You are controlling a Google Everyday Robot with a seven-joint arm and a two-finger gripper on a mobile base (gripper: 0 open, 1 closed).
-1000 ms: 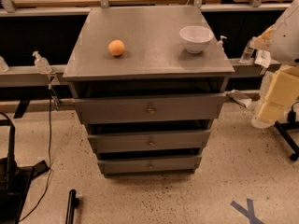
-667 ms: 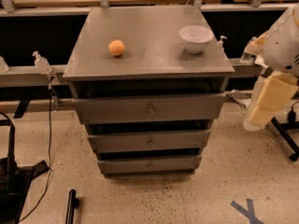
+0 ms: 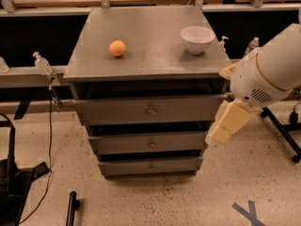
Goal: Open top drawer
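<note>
Blue tape X on floor, nearest, below gripper and bit to right. Gripper hangs off cabinet's right side, pointing down-left; open or closed, honestly can't tell. Top drawer directly left of it, right end just beside, knob well off to left. Further back, white bowl up above gripper, orange far up-left.

Top drawer — grey, flat front, pulled out a little
Small round knob at centre; front level, dark gap under the cabinet top. Gripper hangs just beside its right end — clear of the knob.
</note>
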